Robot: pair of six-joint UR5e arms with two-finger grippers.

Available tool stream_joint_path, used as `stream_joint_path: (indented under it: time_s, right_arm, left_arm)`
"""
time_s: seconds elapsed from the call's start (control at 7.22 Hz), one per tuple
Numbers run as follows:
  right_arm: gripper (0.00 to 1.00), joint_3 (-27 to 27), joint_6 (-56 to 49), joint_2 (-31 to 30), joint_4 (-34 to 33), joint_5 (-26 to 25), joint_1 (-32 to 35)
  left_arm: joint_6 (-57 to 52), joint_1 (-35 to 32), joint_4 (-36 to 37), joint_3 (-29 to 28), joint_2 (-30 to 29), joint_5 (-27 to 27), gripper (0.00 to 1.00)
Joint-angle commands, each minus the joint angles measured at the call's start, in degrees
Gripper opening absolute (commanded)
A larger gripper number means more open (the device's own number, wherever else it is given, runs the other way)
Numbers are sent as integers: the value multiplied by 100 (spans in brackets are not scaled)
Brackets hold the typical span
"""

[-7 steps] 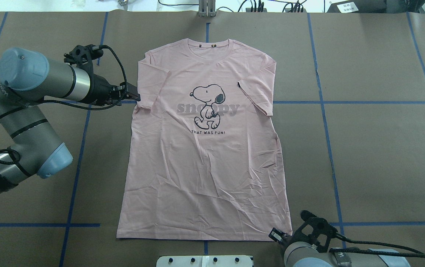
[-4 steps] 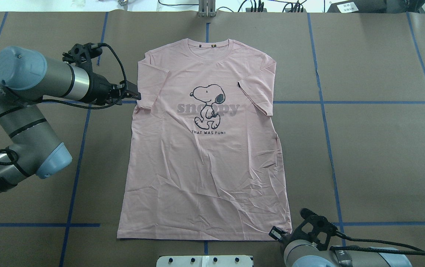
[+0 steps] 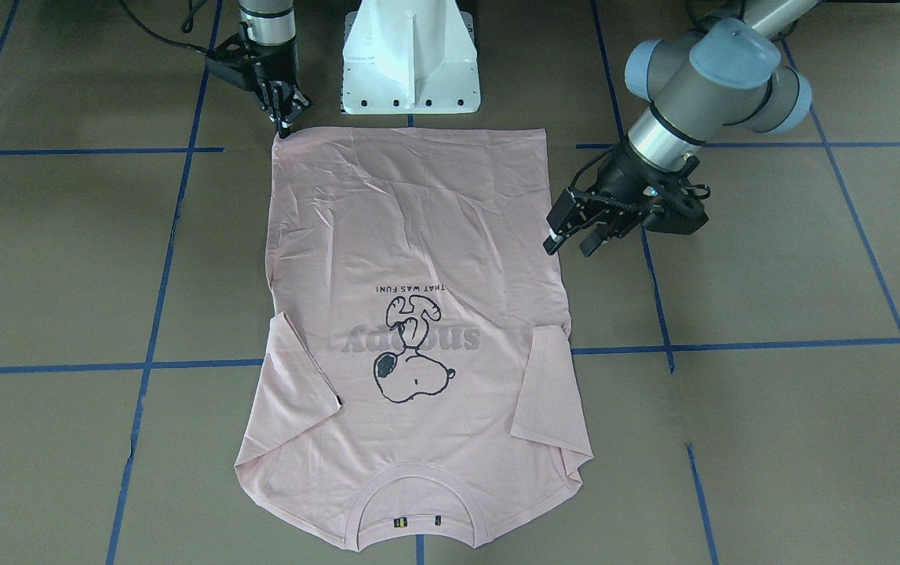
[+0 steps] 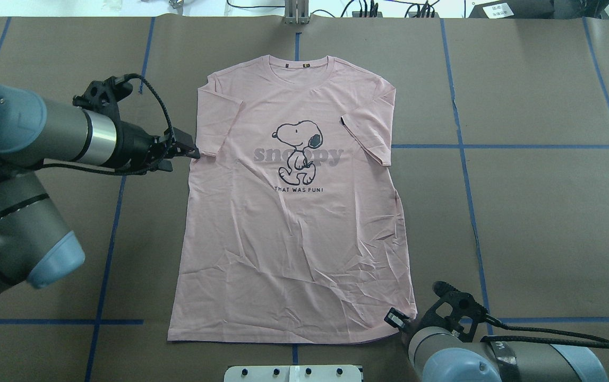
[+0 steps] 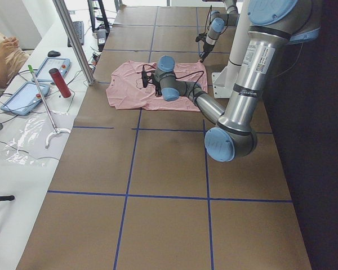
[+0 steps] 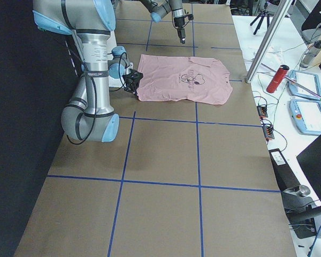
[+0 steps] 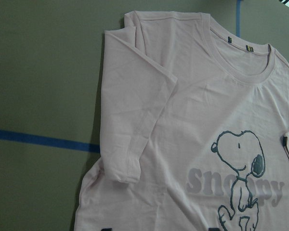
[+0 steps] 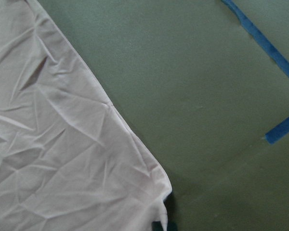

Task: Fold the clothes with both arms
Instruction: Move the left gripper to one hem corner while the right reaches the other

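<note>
- Brown paper worktop (image 3: 771, 259) with blue tape lines (image 3: 183, 365), seen from across the table. The pink T-shirt (image 3: 418, 235) lies flat and print-up mid-table, hem toward the robot's edge, collar toward the operators' edge. The left gripper (image 3: 567, 247) hovers just beside the shirt's long side, jaws apart and empty. The right gripper (image 3: 285, 129) is right at a hem corner with its fingers close together.
- Overhead: same layout, and both sleeves lie folded in over the chest. The left gripper's tips are above the table just beside the shirt's side edge, near a sleeve. Looks to me like the grab step of the next fold. Next I'd guess the left has to close on the other hem corner and the right has to secure its own, then both lift together. The right arm (image 4: 469, 361) is cut off at the robot's edge.
- Both side views: everything's tiny, no use for judging jaws.
- Left wrist cam: sleeve, collar and the dog print, but no fingers clearly in shot.
- Right wrist cam: wrinkled hem corner (image 8: 159, 187) with a dark sliver of gripper cropped at the bottom. Honestly can't tell if it's pinching cloth or just touching.
</note>
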State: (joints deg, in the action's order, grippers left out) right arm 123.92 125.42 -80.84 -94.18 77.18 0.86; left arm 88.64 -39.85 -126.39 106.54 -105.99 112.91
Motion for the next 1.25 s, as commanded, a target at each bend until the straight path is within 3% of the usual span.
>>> stream_joint_path:
  time_s: [0.0, 0.42, 1.11]
  right_arm:
    - [0, 158, -26, 41, 5, 17, 54]
    - [0, 212, -26, 42, -4, 17, 115]
    - [0, 194, -44, 42, -13, 17, 133]
  left_arm:
    - [1106, 1357, 490, 1399, 1215, -1167, 73]
    - [2375, 2847, 1245, 1520, 1433, -2358, 73]
    - [2798, 3386, 1388, 1247, 1406, -2432, 70]
